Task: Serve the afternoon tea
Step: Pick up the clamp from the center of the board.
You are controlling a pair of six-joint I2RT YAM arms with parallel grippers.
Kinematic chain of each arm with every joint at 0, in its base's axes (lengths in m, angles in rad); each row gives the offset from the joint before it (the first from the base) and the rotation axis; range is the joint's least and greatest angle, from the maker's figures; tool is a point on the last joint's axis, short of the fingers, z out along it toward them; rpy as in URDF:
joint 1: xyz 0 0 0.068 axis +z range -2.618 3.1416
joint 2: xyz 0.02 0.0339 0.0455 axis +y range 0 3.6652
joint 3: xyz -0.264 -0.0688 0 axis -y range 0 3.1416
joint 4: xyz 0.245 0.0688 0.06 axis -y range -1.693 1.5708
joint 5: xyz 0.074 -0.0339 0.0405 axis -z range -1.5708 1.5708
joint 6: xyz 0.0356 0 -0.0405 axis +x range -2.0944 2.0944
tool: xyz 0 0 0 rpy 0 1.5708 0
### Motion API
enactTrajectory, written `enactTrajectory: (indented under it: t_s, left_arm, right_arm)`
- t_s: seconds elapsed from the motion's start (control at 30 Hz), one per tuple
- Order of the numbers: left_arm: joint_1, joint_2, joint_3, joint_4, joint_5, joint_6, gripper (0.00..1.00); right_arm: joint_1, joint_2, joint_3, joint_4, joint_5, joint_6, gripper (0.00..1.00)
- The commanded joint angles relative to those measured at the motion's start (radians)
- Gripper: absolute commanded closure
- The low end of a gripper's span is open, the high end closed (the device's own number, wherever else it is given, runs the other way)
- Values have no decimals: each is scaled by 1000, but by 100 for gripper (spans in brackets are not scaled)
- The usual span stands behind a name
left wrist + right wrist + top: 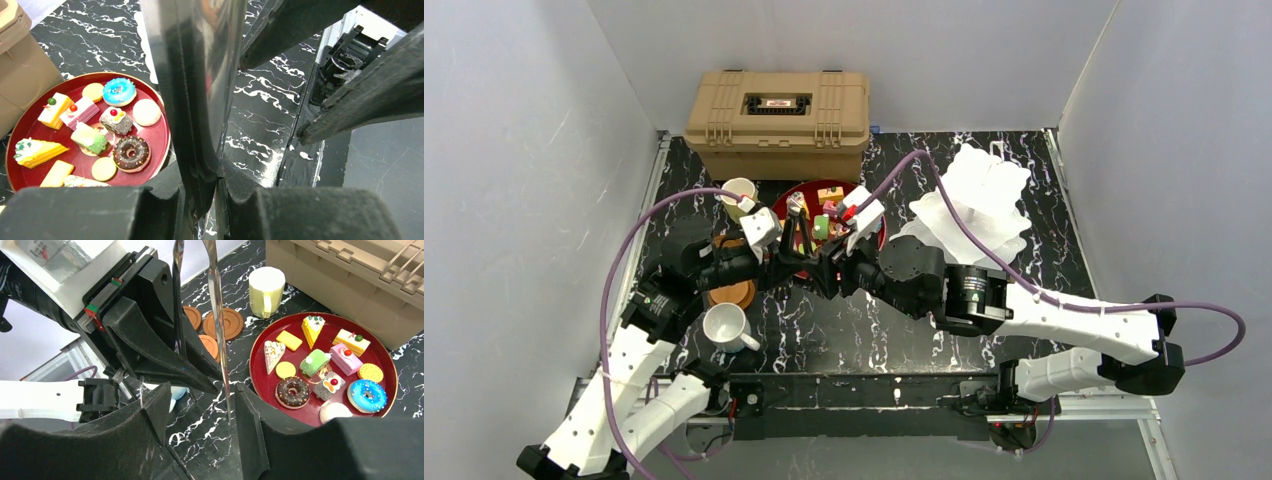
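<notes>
**Marble tabletop: L jaws gripping metal piece, R jaws straddling it**

Black white-veined tabletop (844,330) is sitting inside plain white walls, w/ tan case (777,110) standing at the back edge. Just in front of the case, dark-red tray (159,131) is carrying the toy cakes: choc doughnut (292,391), blue doughnut (367,395), green cake (315,362), pink cake (345,356), yellow wedge slice (313,327), plus biscuits & a few more. White scalloped stand tiers (979,200) are lying loose & overlapping at back R of the tabletop, near the tray's R side.

Pale-yellow mug (266,290) is standing just L of the tray, near the case. Three brown saucers (226,323) are lying in a cluster beside it, toward the near edge. White mug (724,325) is standing upright just in front of them, handle pointing R.

Both arms are reaching to the centre & meeting over the tray's near edge. L jaws are clamping together on a thin shiny metal piece (216,315), which is sticking out past the fingers. R jaws are standing apart, one finger on each side of the piece's end. R wrist view is showing a gap on both sides, so no contact there as far as can be told. Exact tilt of the piece: can't tell.
</notes>
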Motion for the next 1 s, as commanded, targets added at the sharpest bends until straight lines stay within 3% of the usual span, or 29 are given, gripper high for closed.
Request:
enactTrajectory:
  t_s: [0.0,0.57,0.63,0.73,0.8,0.87,0.97]
  left_arm:
    - [1,-1,50,9,37,-24,89]
    - [0,-9,71,-16,132,-30,87]
    - [0,-6,77,-16,141,-34,87]
    - [1,-9,79,-17,138,-33,83]
    - [0,-14,81,-17,131,-40,75]
    - [1,-14,81,-17,117,-49,50]
    - [1,-18,81,-17,95,-61,26]
  right_arm:
    - [2,-20,-9,61,-13,-6,43]
    - [-53,86,30,133,-21,-65,62]
    - [-53,106,31,137,-31,-63,71]
    - [-53,108,24,152,-18,-62,97]
    - [-53,90,3,180,10,-60,99]
    - [-53,64,-29,232,43,-60,99]
    - [-53,22,-72,302,95,-70,99]
